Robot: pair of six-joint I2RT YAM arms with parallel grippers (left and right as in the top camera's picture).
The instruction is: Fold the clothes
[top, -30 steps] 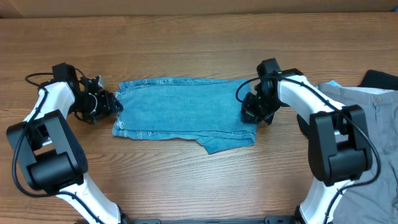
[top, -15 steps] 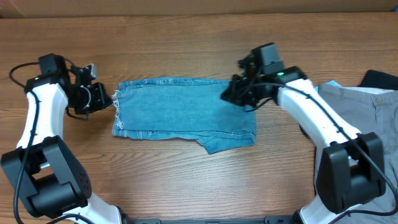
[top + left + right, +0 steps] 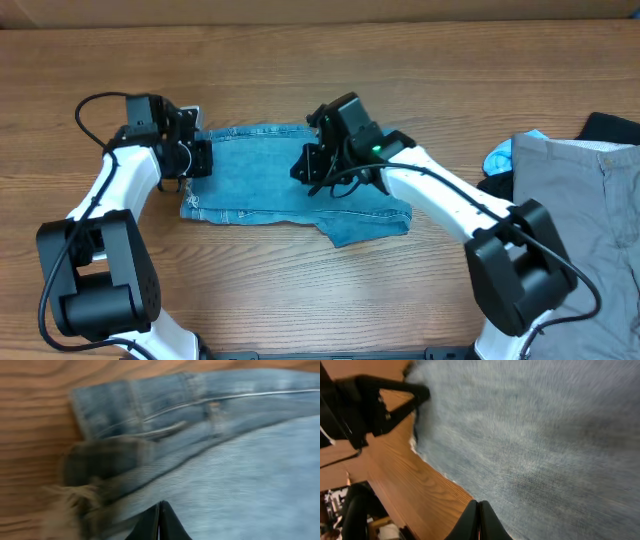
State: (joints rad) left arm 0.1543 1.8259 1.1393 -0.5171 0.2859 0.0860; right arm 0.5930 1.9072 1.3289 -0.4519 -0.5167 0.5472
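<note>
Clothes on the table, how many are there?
4. Blue jeans lie in the middle; grey trousers at the right edge; a pale-blue piece peeks out at their left; a black piece at their top right. More may hide under the trousers.

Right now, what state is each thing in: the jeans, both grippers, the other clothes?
Jeans: folded flat, one layer poking out at the near right corner.
Left gripper: shut, at the jeans' left end.
Right gripper: shut, over the jeans' middle.
Grey trousers: lying loose at the right, partly out of view.
Pale-blue garment: bunched beside the trousers.
</note>
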